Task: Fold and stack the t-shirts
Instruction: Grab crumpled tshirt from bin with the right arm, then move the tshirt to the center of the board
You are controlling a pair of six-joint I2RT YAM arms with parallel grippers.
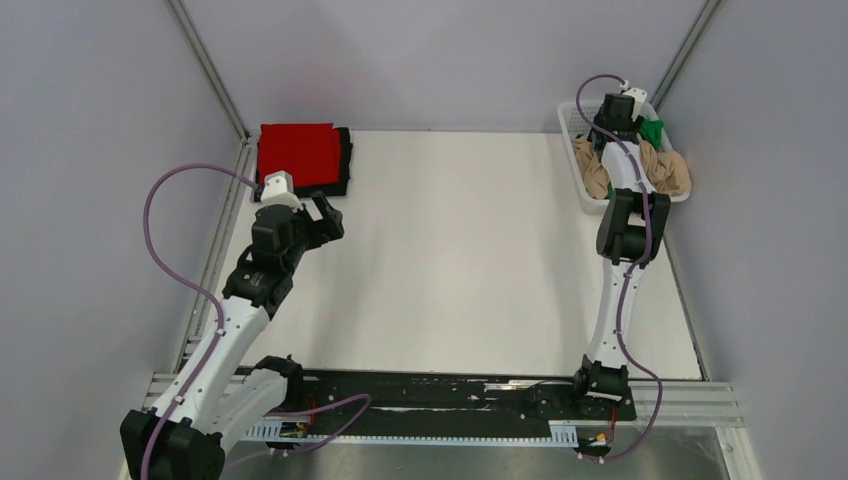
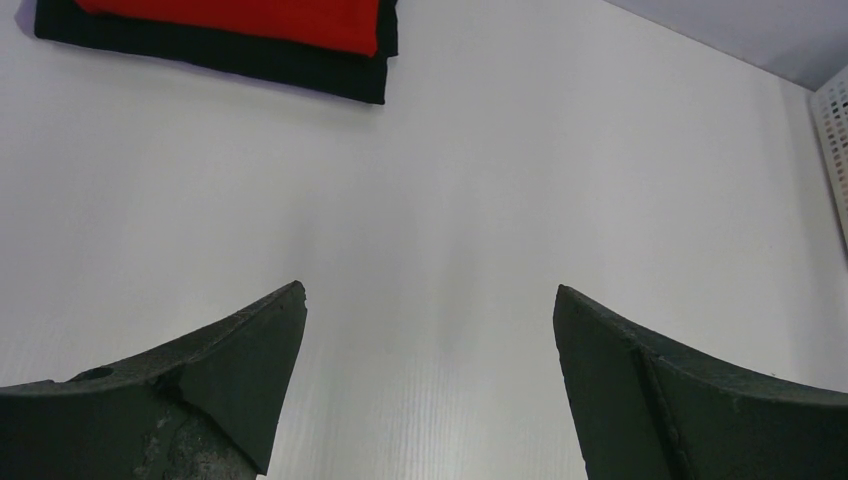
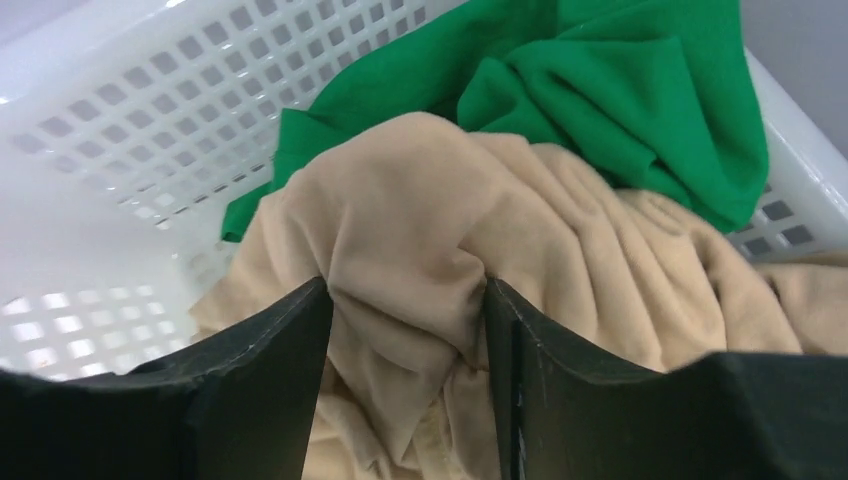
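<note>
The white counter (image 1: 470,270) fills most of the top view, its middle bare. At its far right corner sits a white perforated basket (image 1: 570,150), and at the far left corner a folded red t-shirt (image 1: 297,152) lies squarely on a folded black t-shirt (image 1: 344,165), whose edge shows along the right and near sides. Inside the basket a crumpled beige t-shirt (image 3: 400,220) takes up most of the room, with a green t-shirt (image 3: 600,90) bunched against the far wall and touching it. The right hand (image 3: 408,295) is down in the basket, its two fingers closing on either side of a raised ridge of the beige cloth, so it appears to be about to grip that fold. The left hand (image 2: 430,300) hangs spread wide and holding nothing above bare counter, just in front of the folded pair. The pinch would take only one ridge, so the fabric could slip free on the lift. The green shirt lies against the beige one and might be dragged out with it. The light basket itself could tip or slide if cloth snags on its holes. No brand, label or readable writing shows on any shirt, the basket or the arms.
</note>
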